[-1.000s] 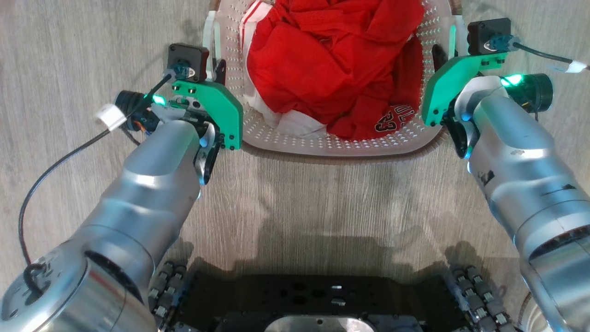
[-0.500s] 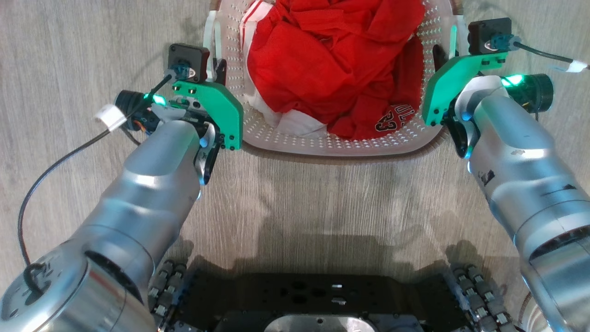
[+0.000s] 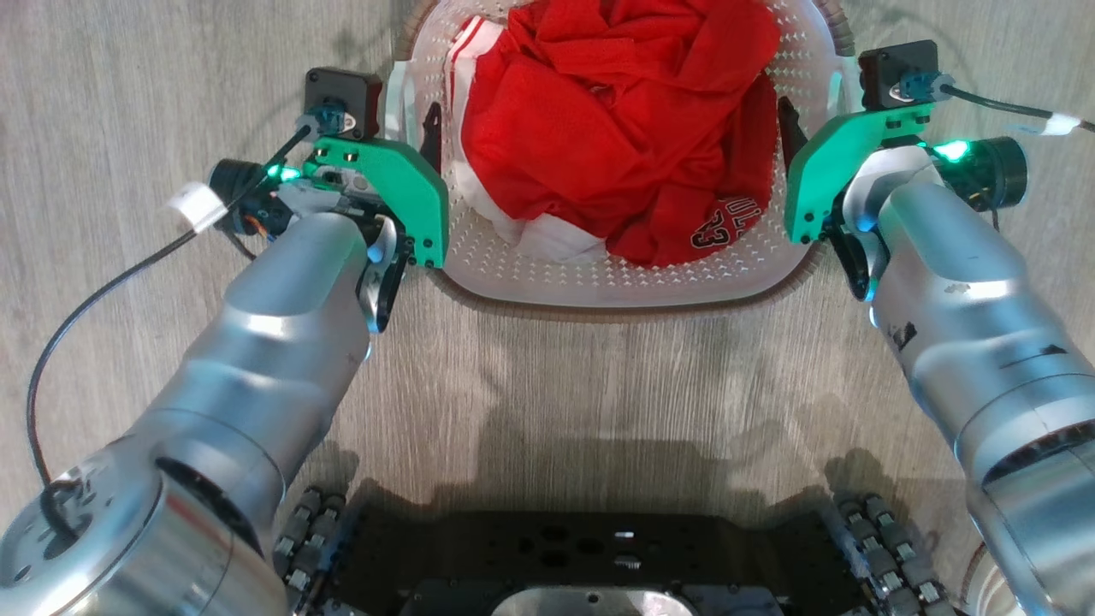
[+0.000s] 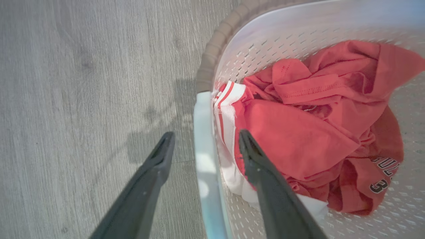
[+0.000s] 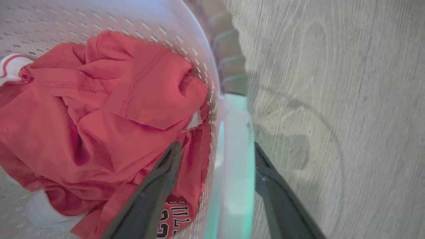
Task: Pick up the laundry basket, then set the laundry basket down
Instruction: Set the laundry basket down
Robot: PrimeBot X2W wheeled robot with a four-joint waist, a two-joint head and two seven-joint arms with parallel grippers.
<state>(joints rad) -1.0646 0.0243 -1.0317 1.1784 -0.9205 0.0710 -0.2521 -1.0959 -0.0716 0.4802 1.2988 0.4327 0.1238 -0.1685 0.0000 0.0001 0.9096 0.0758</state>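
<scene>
I find the laundry basket (image 3: 599,278) standing on the grey wood-grain floor (image 3: 599,385), directly ahead of the robot's base (image 3: 590,547). A crumpled red garment (image 3: 599,128) is heaped inside it. On the left gripper (image 4: 203,137) the jaws are spread, one finger outside the wall and one inside. The white left handle (image 4: 204,159) lies between them with a gap either side. On the right gripper (image 5: 217,147) the jaws are likewise spread astride the right handle (image 5: 234,132). Whether the outer finger touches it, I cannot tell.
</scene>
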